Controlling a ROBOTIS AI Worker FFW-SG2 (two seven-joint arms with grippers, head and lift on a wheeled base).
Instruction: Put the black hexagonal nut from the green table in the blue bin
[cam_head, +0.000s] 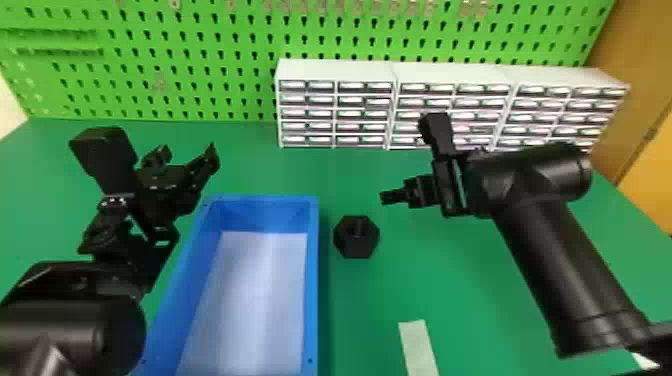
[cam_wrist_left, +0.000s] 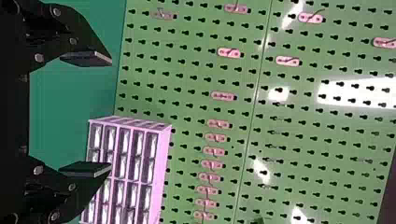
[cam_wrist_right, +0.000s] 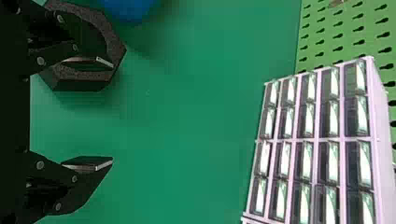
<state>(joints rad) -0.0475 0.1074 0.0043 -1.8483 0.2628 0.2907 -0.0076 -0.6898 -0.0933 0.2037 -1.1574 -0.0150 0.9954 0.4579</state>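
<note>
We see the left gripper (cam_head: 184, 154) at the left of the head view, its fingers spread wide, with nothing between them. The right gripper (cam_head: 387, 197), right of centre, holds nothing either. From its wrist view, we see the right gripper's (cam_wrist_right: 112, 112) fingers well parted, one crossing our sight of the black hexagonal nut (cam_head: 356, 237); the head view shows us the two apart.

The nut rests on the green table (cam_head: 480, 280) near the middle of the head view, just beside the right-hand wall of the blue bin (cam_head: 312, 280). Close up in the right wrist view, its face looks speckled and rough around a broad round hole, and we catch a rounded piece of blue near it.

The left wrist view gives us small hooks (cam_wrist_left: 223, 95) on oval plates, fixed to the green pegboard (cam_head: 200, 60), which has keyhole-shaped slots and, in that view, bright glossy reflections.

In the head view, we find the bin at lower centre-left, a deep oblong with a pale, smooth floor. White drawer units (cam_head: 332, 70) with clear-fronted drawers stand at upper right, and a flat pale strip (cam_head: 419, 347) lies at the bottom.
</note>
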